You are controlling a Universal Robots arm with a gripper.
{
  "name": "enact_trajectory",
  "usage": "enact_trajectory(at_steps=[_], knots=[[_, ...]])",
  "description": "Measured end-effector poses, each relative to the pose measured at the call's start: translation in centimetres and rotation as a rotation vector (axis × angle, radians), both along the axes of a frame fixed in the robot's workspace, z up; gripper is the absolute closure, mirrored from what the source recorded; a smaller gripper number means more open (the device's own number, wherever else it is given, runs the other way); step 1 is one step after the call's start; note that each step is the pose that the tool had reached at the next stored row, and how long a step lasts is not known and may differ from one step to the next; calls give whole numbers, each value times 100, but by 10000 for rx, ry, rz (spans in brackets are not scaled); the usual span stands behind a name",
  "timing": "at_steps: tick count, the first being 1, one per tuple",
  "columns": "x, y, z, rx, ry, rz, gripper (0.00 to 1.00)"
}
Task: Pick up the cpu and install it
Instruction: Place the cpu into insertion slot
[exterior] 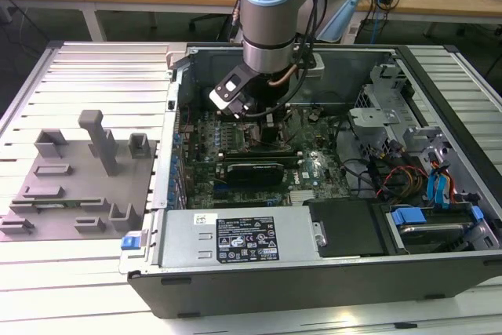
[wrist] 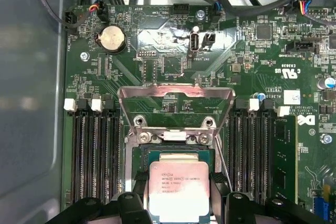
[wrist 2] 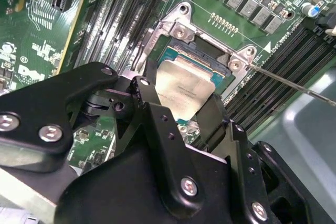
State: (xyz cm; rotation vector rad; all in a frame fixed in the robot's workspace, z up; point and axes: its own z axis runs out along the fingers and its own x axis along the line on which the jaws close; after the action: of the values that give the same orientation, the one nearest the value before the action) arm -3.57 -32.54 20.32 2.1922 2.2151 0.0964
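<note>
Slatted metal table (exterior: 102, 76) bears gray tray (exterior: 86, 182) and open computer case (exterior: 314, 282)

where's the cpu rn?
In the first wrist view the cpu is gripped in the hand, over the open socket on the motherboard, memory slots either side.

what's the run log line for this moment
gripper: shut on cpu | cpu: held over socket | socket frame: raised open | site: inside computer case

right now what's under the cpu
The cpu, gripped by the gripper, is over the open motherboard socket. A strip of the socket shows past its edge, with the raised metal load plate beyond. The contacts directly beneath are covered.
</note>
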Motion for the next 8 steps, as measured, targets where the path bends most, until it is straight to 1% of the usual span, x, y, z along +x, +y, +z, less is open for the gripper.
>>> enact_trajectory(at_steps=[4,6,8], knots=[[-4,1,-28,1,0,-12,45],[-5,2,-30,2,1,-19,45],[-5,12,-33,10,0,-24,45]])
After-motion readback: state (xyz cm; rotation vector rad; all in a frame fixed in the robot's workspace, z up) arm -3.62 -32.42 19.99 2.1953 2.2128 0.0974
